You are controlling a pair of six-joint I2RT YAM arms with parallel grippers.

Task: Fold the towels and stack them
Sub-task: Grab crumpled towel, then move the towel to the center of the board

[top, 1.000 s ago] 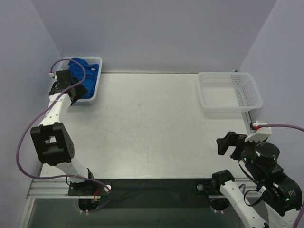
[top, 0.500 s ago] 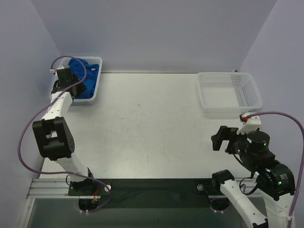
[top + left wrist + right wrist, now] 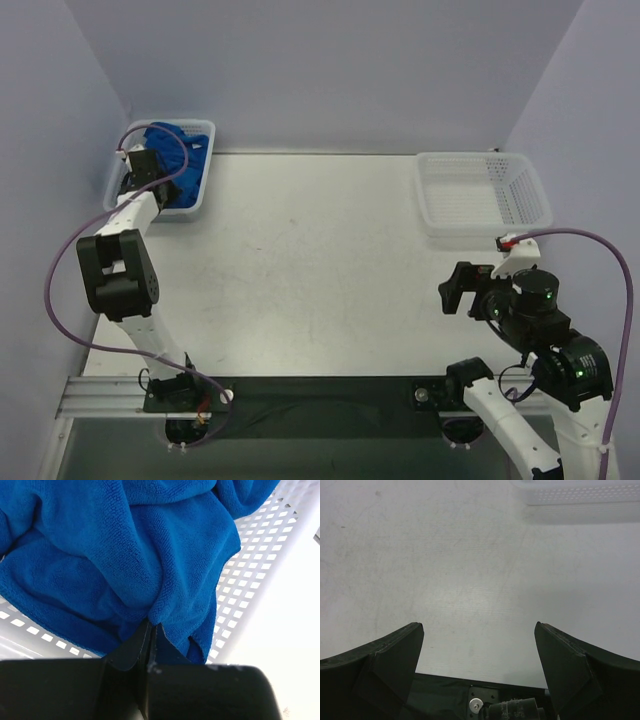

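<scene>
Left tool [image 3: 150, 628] pinches a fold of the blue towel [image 3: 125, 555], which lies heaped in the far-left basket [image 3: 260, 550]. My right tool [image 3: 479, 627] hangs spread above the table [image 3: 470, 555].

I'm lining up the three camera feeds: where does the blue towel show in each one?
Top external: blue towel at far left, in the white basket.
Left wrist: towel fills the upper frame, basket wall at right.
Right wrist: not in view.
Shared landmark: that white basket, in top and left wrist views.
</scene>
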